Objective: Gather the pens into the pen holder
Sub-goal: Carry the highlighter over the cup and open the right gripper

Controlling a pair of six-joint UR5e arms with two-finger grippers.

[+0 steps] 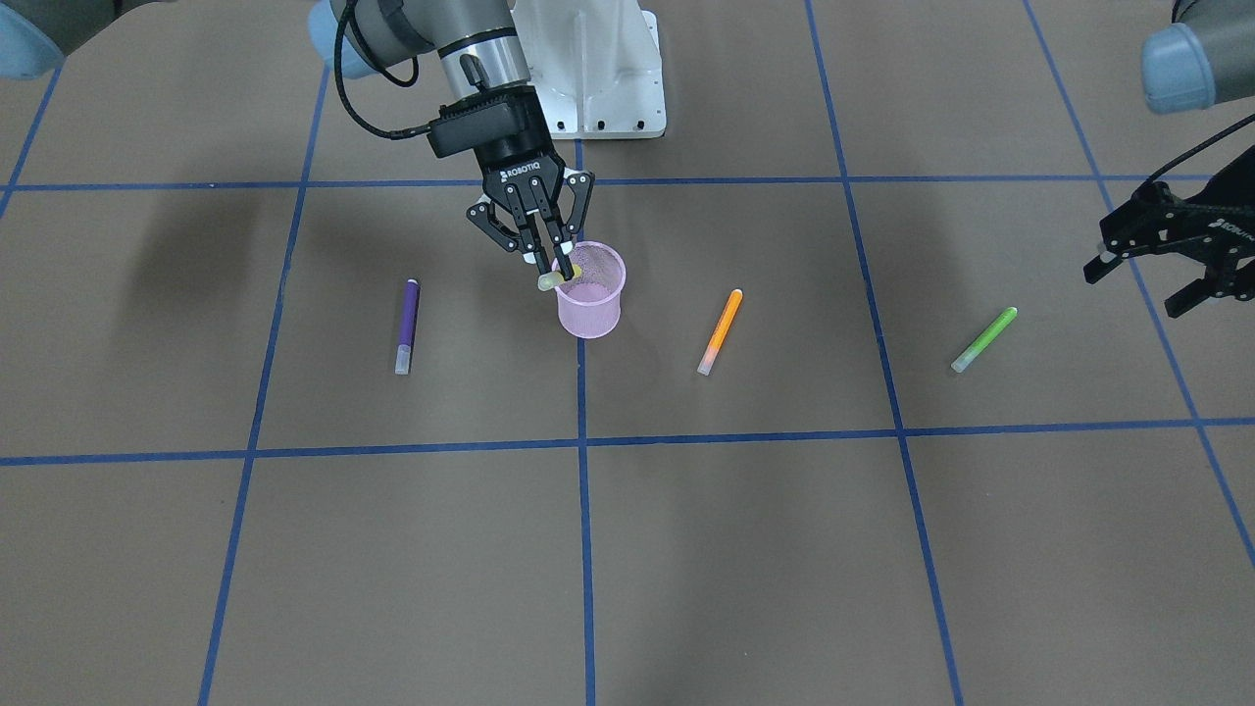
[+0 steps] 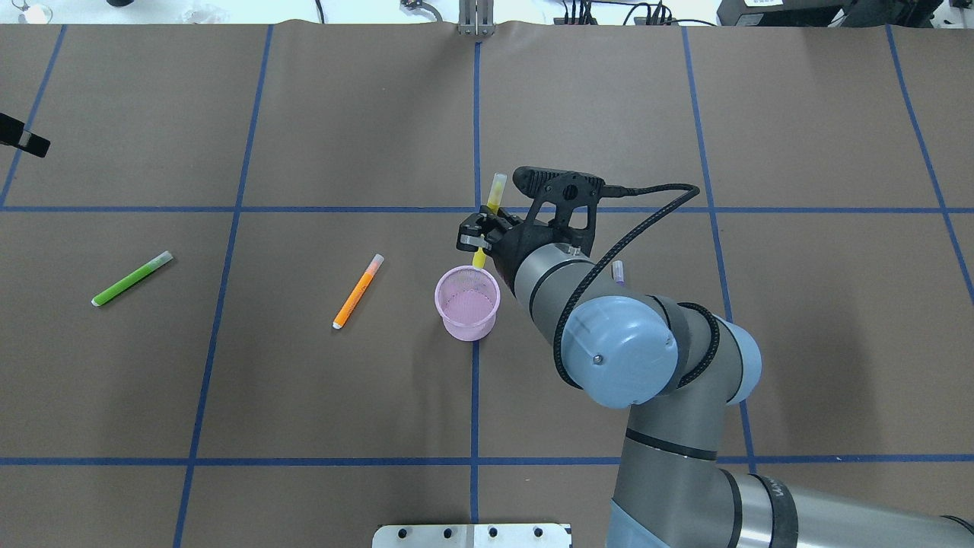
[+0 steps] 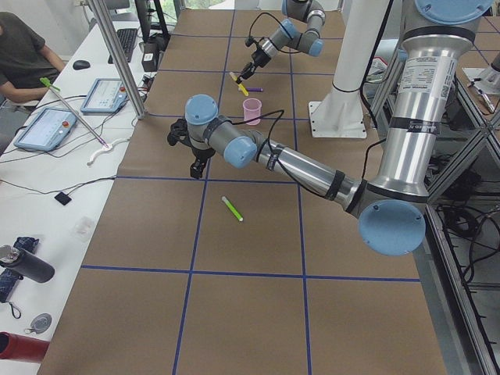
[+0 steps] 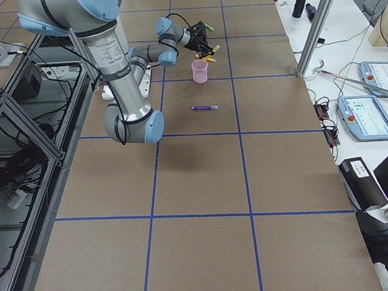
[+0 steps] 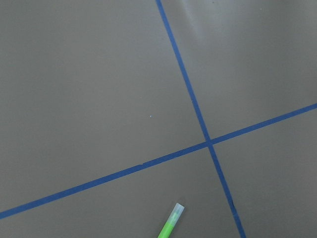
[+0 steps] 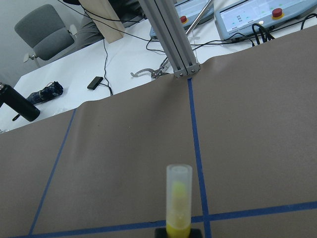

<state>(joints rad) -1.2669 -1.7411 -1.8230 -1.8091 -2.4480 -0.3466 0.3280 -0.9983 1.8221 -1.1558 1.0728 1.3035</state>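
My right gripper [image 1: 551, 267] is shut on a yellow pen [image 1: 547, 282] and holds it tilted over the rim of the pink mesh pen holder [image 1: 590, 304]. In the overhead view the yellow pen [image 2: 494, 196] points its lower tip at the holder's [image 2: 467, 304] far rim. The purple pen [image 1: 407, 324], the orange pen [image 1: 721, 331] and the green pen [image 1: 983, 339] lie flat on the table. My left gripper [image 1: 1142, 282] is open and empty, above the table beside the green pen. The left wrist view shows the green pen's cap end [image 5: 173, 220].
Brown paper with blue tape lines [image 1: 582, 441] covers the table. The robot's white base plate [image 1: 608, 88] stands behind the holder. My right arm [image 2: 609, 342] hides most of the purple pen in the overhead view. Operator desks with tablets border the far edge.
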